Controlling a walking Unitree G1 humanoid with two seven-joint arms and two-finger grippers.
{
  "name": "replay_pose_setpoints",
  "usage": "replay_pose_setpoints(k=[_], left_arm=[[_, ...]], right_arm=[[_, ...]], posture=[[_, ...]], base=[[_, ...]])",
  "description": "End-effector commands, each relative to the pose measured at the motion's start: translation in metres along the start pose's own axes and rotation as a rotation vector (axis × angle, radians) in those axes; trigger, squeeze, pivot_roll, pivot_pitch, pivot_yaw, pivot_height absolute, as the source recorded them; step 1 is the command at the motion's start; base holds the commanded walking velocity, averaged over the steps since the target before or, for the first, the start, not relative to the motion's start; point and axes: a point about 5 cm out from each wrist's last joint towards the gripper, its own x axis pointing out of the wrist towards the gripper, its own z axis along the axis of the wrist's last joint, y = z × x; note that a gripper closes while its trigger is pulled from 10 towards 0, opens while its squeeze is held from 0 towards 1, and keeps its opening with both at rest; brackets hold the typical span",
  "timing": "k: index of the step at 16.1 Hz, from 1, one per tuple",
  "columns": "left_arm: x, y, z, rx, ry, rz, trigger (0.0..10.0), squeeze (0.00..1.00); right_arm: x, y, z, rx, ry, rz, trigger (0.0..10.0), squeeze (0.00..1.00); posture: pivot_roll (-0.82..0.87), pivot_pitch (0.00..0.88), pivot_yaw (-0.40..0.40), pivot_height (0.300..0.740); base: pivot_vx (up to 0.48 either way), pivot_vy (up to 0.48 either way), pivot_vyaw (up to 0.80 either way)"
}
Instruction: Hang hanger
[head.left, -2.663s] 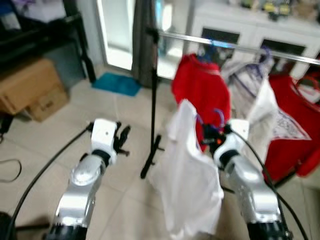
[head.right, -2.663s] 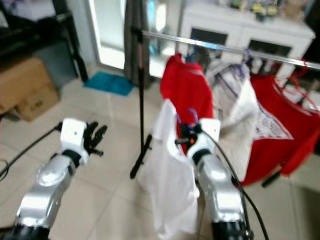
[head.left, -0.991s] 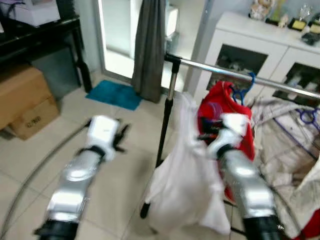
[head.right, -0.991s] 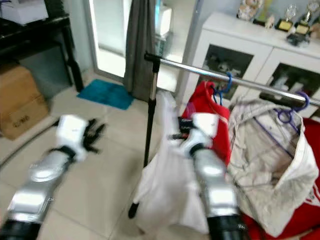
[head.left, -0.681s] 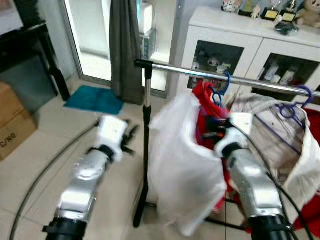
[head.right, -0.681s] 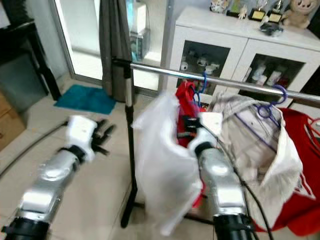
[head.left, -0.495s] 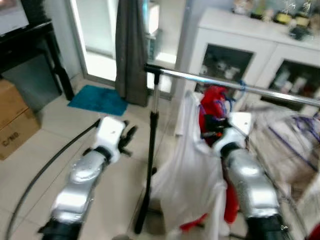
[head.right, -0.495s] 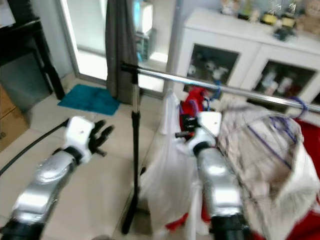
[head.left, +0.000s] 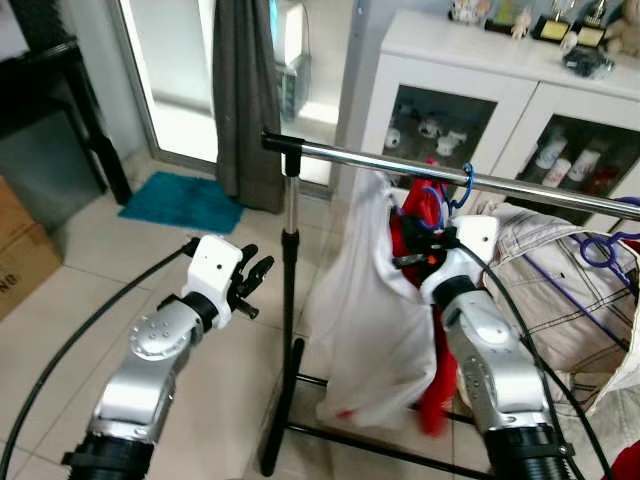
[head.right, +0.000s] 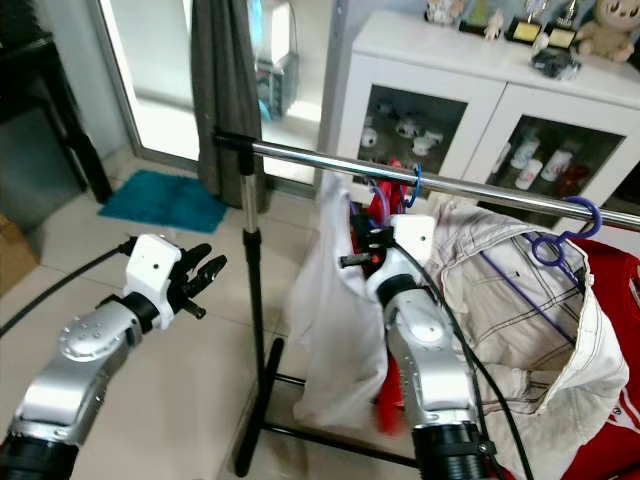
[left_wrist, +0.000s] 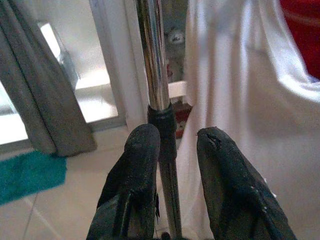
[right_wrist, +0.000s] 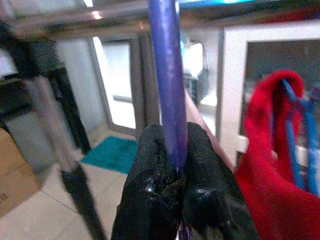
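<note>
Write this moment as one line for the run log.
right gripper: shut on purple hanger | white shirt: hanging from it, below rail | left gripper: open, idle

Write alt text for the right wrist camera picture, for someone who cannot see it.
Two black fingers of the robot's right gripper pinch a purple hanger that rises toward a blurred silver rail overhead. A red garment on a blue hanger hangs beside it, with a bright doorway and a teal mat behind.

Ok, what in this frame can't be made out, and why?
- Purple hanger: right wrist view cuts off its hook at the top edge; whether it's over the rail is unclear.
- Hanger body: head views, hidden by the white garment.
</note>
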Motion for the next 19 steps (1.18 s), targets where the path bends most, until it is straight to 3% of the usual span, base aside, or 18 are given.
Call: replay_pose_setpoints(k=[1, 4, 6, 7, 11, 16, 19], left_arm=[[0.002, 0.003, 0.008, 0.01, -0.029, -0.028, 10.0, 0.0], [0.003, 0.004, 0.014, 0.03, -0.026, -0.123, 10.0, 0.0], [0.004, 0.0, 0.022, 0.022, -0.06, -0.236, 10.0, 0.0], [0.004, -0.001, 0.025, 0.024, -0.071, -0.261, 10.0, 0.0], [0.005, -0.001, 0.03, 0.01, -0.076, -0.349, 10.0, 0.0], [0.002, 0.01, 0.042, 0.019, -0.097, -0.38, 10.0, 0.0], [0.003, 0.009, 0.051, 0.03, -0.113, -0.42, 10.0, 0.0]], right_arm=[[0.005, 0.0, 0.02, -0.003, -0.102, 0.004, 10.0, 0.0], [0.008, 0.005, 0.025, -0.029, -0.12, 0.039, 10.0, 0.0], [0.021, 0.018, 0.03, -0.148, -0.055, 0.095, 10.0, 0.0], [0.027, 0.021, 0.032, -0.157, -0.033, 0.097, 10.0, 0.0], [0.056, 0.025, 0.037, -0.097, 0.042, 0.058, 10.0, 0.0], [0.079, 0.019, 0.036, -0.069, 0.13, -0.002, 10.0, 0.0], [0.089, 0.017, 0.033, -0.069, 0.186, -0.018, 10.0, 0.0]], posture=[[0.02, 0.0, -0.062, 0.74], [0.02, 0.0, -0.059, 0.74], [0.02, 0.0, -0.054, 0.74], [0.01, 0.0, -0.049, 0.74], [0.01, 0.0, -0.048, 0.74], [0.02, 0.0, -0.056, 0.74], [0.02, 0.0, -0.053, 0.74]], base=[[0.0, 0.0, 0.0], [0.0, 0.0, 0.0], [0.0, 0.0, 0.0], [0.0, 0.0, 0.0], [0.0, 0.0, 0.0], [0.0, 0.0, 0.0], [0.0, 0.0, 0.0]])
